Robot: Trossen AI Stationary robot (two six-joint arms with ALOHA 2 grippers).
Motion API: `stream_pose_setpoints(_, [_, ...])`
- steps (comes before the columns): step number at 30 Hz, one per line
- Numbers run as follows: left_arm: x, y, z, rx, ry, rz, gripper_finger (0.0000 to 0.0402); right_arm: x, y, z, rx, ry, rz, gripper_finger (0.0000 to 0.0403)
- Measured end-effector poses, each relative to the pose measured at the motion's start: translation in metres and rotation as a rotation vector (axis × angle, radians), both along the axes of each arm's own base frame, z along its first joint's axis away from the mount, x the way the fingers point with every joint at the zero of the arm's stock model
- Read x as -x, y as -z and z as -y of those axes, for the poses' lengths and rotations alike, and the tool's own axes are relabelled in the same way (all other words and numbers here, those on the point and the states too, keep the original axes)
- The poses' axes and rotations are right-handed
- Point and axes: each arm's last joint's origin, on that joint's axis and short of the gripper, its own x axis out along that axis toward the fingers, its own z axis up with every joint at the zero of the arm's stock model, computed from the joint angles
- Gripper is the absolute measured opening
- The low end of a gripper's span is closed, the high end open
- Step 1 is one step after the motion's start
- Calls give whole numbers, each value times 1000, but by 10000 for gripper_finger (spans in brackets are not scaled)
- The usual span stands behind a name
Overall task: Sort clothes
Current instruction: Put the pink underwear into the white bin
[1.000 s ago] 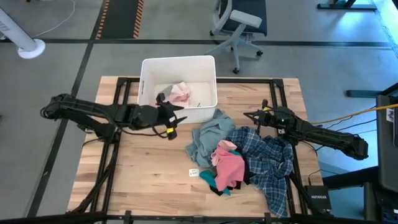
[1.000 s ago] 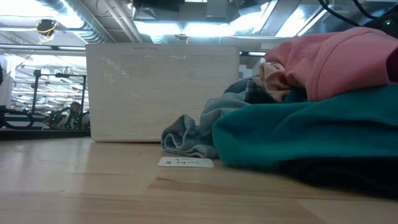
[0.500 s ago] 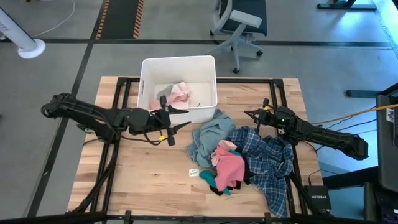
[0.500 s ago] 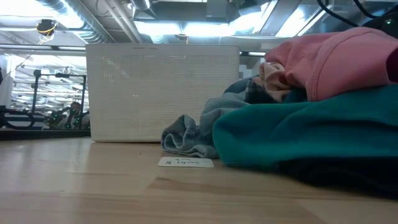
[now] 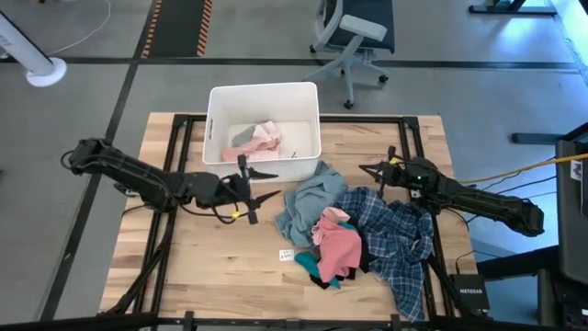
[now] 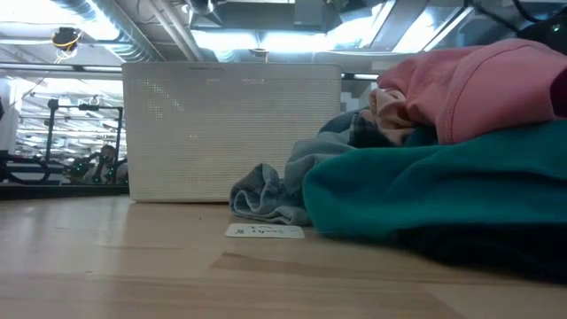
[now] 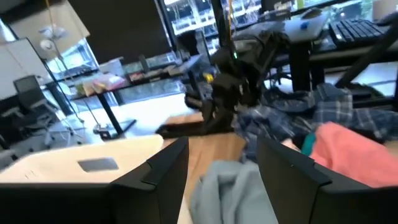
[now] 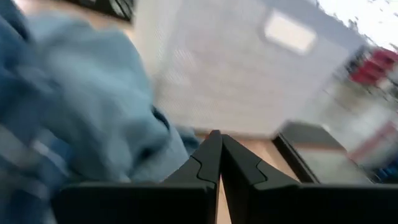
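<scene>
The clothes lie heaped at the table's middle right: a grey-blue top [image 5: 308, 200], a pink piece [image 5: 340, 244], a teal piece [image 5: 310, 268] and a large plaid shirt [image 5: 397, 244]. In the white bin [image 5: 262, 95] lie a pale pink piece [image 5: 266, 136] and a grey one [image 5: 243, 137]. My left gripper [image 5: 273, 184] stands open just left of the grey-blue top [image 7: 230, 193], pointing level at it, with nothing between its fingers. At the pile's far right side my right gripper [image 5: 366, 169] is shut and holds nothing; it shows shut in its wrist view [image 8: 217, 155].
The bin [image 6: 230, 133] stands at the table's far middle, close behind my left gripper. A small white label [image 5: 287, 255] lies on the wood left of the pile. Bare wood [image 5: 202, 257] spreads over the near left. An office chair [image 5: 354, 37] stands beyond the far edge.
My left gripper has moved from the bin's near wall toward the table's near edge, levelling out to point at the grey-blue top. It has stayed open. The clothes have kept still.
</scene>
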Motion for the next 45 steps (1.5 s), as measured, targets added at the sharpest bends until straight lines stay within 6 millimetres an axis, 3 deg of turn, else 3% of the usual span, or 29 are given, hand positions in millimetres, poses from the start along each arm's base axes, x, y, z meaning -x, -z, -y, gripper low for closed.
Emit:
stream_pose_setpoints(8, [3,6,2,17,11,1,182,-3,-21,-3,39,-144,187,19])
stream_pose_setpoints(12, [3,7,2,15,11,-5,182,-5,-45,-4,55,-189,240,19])
stream_pose_setpoints(19, [3,7,2,30,10,-6,182,-19,-79,-1,51,-273,226,19])
stream_pose_setpoints(27, [3,10,3,50,10,-22,182,-41,-99,2,-16,-450,148,19])
stream_pose_setpoints(34, [3,10,4,57,12,-27,182,-75,-126,-34,83,-607,60,19])
stream_pose_setpoints(38, [3,10,4,57,12,-27,182,-91,-139,-60,166,-589,-137,19])
stream_pose_setpoints(45, [3,11,4,60,12,-32,182,-108,-141,-105,216,-617,-467,19])
